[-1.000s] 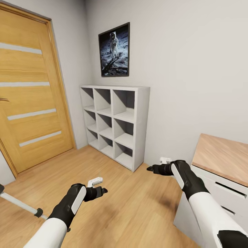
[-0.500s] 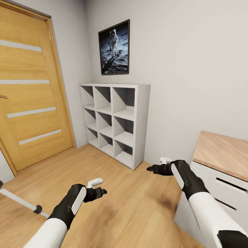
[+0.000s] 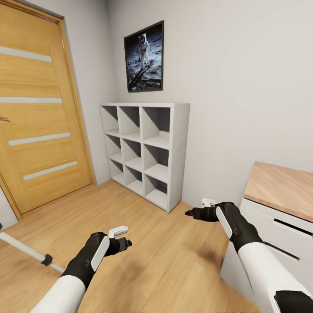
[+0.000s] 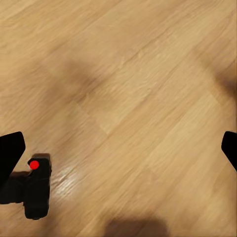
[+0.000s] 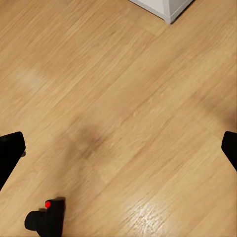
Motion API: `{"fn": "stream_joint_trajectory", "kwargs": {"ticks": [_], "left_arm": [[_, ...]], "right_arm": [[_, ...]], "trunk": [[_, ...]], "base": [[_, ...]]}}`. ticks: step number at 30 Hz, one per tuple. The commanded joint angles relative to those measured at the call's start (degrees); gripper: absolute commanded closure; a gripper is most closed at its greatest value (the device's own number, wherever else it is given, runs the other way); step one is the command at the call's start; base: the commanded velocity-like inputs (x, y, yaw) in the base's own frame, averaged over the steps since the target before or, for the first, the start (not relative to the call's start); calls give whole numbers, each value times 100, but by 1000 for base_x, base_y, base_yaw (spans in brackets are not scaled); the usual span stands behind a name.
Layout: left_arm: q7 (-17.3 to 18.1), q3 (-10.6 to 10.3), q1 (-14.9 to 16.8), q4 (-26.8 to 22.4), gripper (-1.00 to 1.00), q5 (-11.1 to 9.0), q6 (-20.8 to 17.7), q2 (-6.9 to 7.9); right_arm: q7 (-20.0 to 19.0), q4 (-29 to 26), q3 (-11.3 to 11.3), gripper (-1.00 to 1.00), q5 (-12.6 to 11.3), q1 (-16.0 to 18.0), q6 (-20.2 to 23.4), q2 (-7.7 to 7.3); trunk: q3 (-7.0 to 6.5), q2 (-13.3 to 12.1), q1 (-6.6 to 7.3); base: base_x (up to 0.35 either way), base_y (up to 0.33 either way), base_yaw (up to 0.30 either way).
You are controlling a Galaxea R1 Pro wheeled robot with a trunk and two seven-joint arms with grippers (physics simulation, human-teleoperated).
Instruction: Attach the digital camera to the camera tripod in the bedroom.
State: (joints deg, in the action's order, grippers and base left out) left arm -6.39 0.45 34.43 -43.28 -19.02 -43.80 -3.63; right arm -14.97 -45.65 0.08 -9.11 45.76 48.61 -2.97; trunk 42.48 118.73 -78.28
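the digital camera is lying on the wood floor beneath the left gripper, whose fingers are standing apart; the right gripper is likewise gaping and empty. the camera is looking small, rigid and light, so gripping across its chunky body seems best.

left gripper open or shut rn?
Open. In the left wrist view the two black fingertips sit at opposite edges with bare wood floor between them. The digital camera lies on the floor, not gripped.

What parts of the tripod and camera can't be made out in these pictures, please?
- Camera tripod: head view, one silver leg and black foot show; the rest is cut off by the picture's edge.
- Digital camera: left wrist view, small and dark, its lens and mount can't be told.
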Motion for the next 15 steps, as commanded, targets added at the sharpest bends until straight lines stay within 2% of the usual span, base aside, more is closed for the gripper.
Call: {"fn": "stream_joint_trajectory", "kwargs": {"ticks": [1, 15], "left_arm": [[-68, 6, 2, -8, -100, -61, -24, -4], [-139, 15, 2, 10, -100, -58, -23, 14]], "right_arm": [[3, -5, 1, -100, -29, 3, 27, -2], [3, -6, 1, -100, -29, 3, 35, -2]], "trunk": [[25, 44, -22], [276, 606, -329]], "base": [[0, 0, 0], [0, 0, 0]]}}
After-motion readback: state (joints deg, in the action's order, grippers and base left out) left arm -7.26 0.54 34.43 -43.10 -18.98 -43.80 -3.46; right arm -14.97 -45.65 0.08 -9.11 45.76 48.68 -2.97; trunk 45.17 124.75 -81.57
